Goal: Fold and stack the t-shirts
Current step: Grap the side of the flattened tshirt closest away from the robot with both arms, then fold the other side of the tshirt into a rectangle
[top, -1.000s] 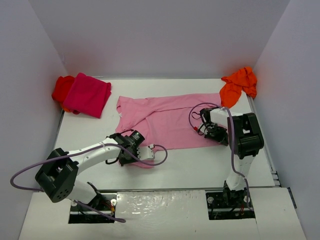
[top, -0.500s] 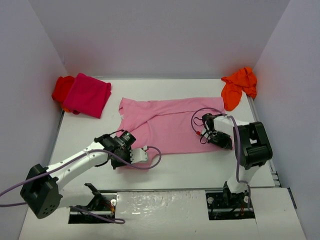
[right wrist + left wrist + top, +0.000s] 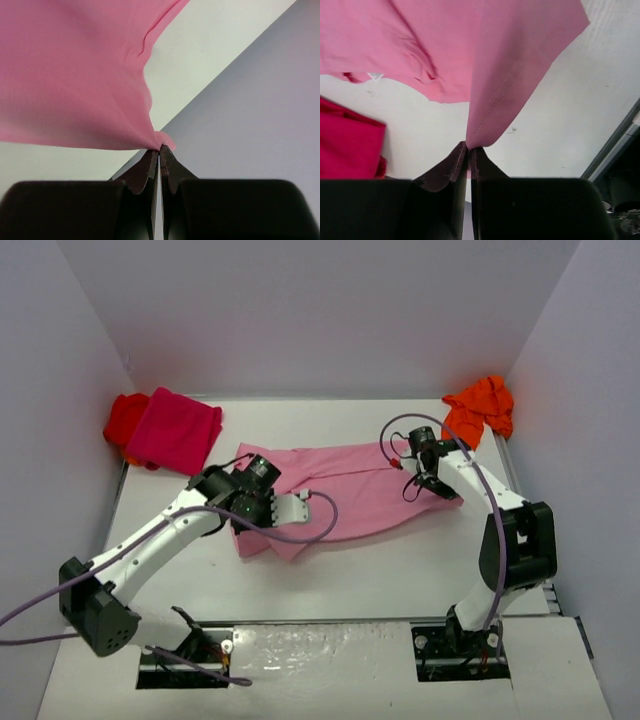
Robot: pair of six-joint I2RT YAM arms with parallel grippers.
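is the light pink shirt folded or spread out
Mostly spread: the light pink shirt lies wide across the table, one edge pinched by the left gripper, another by the right gripper.

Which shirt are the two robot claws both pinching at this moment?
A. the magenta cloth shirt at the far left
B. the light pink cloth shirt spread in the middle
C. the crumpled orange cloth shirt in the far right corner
B: the wrist views show the left gripper and the right gripper each shut on an edge of the light pink cloth t-shirt.
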